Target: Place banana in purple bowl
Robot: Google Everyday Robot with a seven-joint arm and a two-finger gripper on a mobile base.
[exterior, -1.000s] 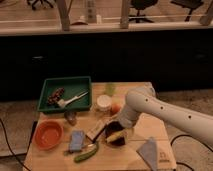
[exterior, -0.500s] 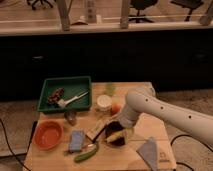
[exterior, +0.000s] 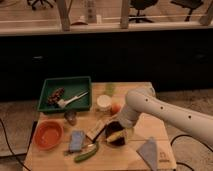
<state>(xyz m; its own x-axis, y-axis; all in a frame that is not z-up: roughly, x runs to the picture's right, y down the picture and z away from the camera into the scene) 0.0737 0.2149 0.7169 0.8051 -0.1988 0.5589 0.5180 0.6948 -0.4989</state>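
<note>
the banana (exterior: 115, 136) shows as a yellow curve at the mouth of the purple bowl (exterior: 124, 142), near the worktop's (exterior: 50, 159) front middle. the end effector (exterior: 119, 131) sits right on top of it, pointing down into the bowl; i cannot tell whether it grips the fruit or has let go. the white arm (exterior: 165, 112) enters from 4 o'clock, rises to a rounded bend at the bowl's 1 o'clock, then drops steeply. a green vegetable (exterior: 87, 152) lies at the bowl's 8 o'clock, an orange bowl (exterior: 48, 134) at 9 o'clock, a green tray (exterior: 65, 92) at 10 o'clock, a grey cloth (exterior: 150, 150) at 4 o'clock.
</note>
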